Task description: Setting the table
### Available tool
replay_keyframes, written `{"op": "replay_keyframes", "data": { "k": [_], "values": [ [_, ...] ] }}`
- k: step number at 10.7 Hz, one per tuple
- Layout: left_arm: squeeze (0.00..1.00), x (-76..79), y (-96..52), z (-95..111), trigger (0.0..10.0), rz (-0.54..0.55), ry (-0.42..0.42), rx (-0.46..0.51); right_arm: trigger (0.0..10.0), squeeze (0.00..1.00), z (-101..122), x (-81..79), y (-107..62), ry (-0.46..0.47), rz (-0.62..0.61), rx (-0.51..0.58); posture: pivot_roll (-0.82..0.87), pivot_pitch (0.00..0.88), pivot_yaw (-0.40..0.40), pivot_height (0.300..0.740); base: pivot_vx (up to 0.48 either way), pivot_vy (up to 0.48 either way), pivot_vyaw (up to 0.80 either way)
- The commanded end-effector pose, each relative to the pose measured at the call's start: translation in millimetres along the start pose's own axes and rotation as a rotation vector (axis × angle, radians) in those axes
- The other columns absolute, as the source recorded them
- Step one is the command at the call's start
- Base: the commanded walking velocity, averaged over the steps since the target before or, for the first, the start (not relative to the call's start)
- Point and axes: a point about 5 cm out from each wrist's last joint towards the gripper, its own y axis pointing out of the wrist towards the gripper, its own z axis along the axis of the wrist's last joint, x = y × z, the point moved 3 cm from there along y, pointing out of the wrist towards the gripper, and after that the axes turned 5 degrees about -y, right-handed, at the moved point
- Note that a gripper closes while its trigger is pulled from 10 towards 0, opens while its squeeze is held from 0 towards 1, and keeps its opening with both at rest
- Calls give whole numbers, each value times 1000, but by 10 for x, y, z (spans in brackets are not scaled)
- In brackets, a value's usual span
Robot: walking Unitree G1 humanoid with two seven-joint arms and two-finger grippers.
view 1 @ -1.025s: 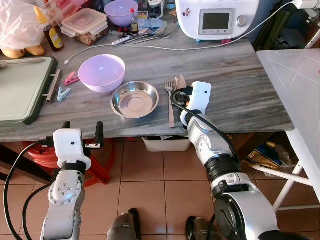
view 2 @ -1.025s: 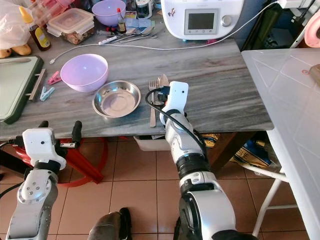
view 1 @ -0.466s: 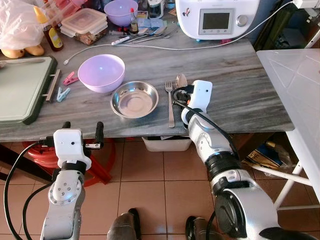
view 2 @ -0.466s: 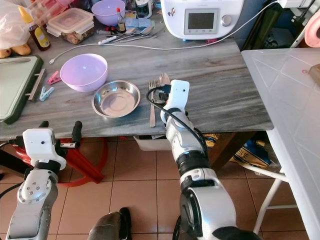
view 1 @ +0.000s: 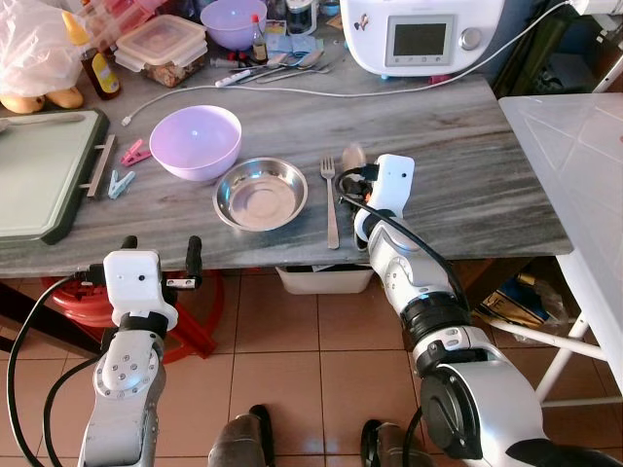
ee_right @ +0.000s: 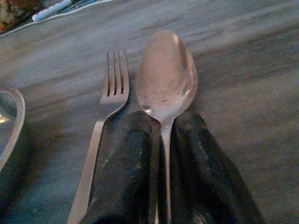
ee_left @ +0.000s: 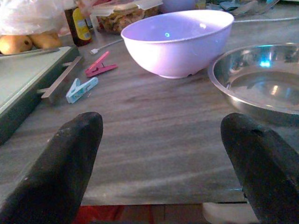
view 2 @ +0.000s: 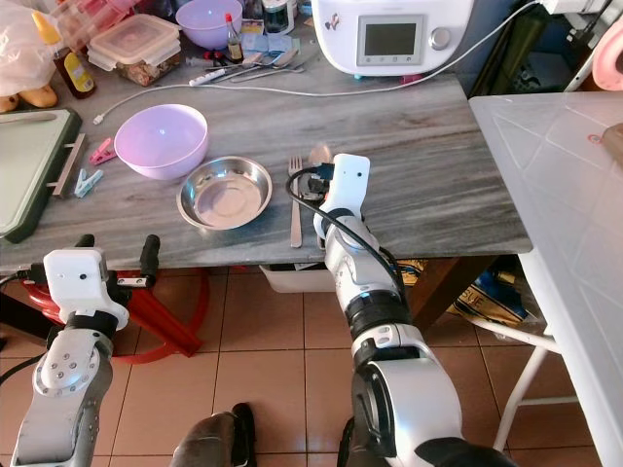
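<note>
While the right gripper (ee_right: pixel 161 154) is resting low on the grey wood-grain tabletop (view 1: pixel 467 185), its two black fingers (ee_right: pixel 126 172) are pinching nearly shut around the thin handle of a spoon (ee_right: pixel 166 77), whose bowl is lying flat just ahead of the fingertips. A fork (view 1: pixel 330 199) is lying just beside the spoon on its left, parallel to it, tines pointing away from the robot. A steel dish (view 1: pixel 261 193) is sitting immediately left of the fork, and a lilac bowl (view 1: pixel 196 142) is standing just behind and to the left of the dish, close to it.

The left gripper (ee_left: pixel 163 154) is hanging in front of the near edge of the tabletop, at about its level, with its fingers (ee_left: pixel 60 163) spread wide apart and holding nothing; through the gap its wrist view is looking across at the lilac bowl and the steel dish. Two clothes pegs, one pink (view 1: pixel 137 152) and one blue (view 1: pixel 123 183), are lying left of the bowl, beside a green cutting board (view 1: pixel 44 175). A white kitchen appliance (view 1: pixel 423 34) with a small screen is standing at the back of the tabletop, and a white cable (view 1: pixel 292 93) is trailing across the surface in front of it. A lidded food container (view 1: pixel 162 47) and a second lilac bowl (view 1: pixel 237 21) are sitting among clutter at the far left corner.
</note>
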Motion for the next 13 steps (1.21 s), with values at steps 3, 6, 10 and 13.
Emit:
{"op": "replay_keyframes", "data": {
  "k": [3, 6, 10, 13],
  "values": [
    [0, -8, 6, 20, 10000, -1, 4, 3, 10000, 1000, -160, 23, -13, 13, 7, -64, 99, 206, 61, 740, 0, 0, 0],
    [0, -7, 28, 59, 10000, 7, -7, 19, 10000, 1000, 109, 60, -58, -7, 39, 59, 93, 192, 59, 740, 0, 0, 0],
    [0, 14, 51, -46, 10000, 69, -46, -18, 10000, 1000, 275, 134, -498, -74, 76, 291, 54, 113, 48, 740, 0, 0, 0],
    [0, 37, 93, 2, 10000, 59, -37, 5, 10000, 1000, 88, 396, -786, -164, 2, 269, 33, 65, 43, 740, 0, 0, 0]
  ]
}}
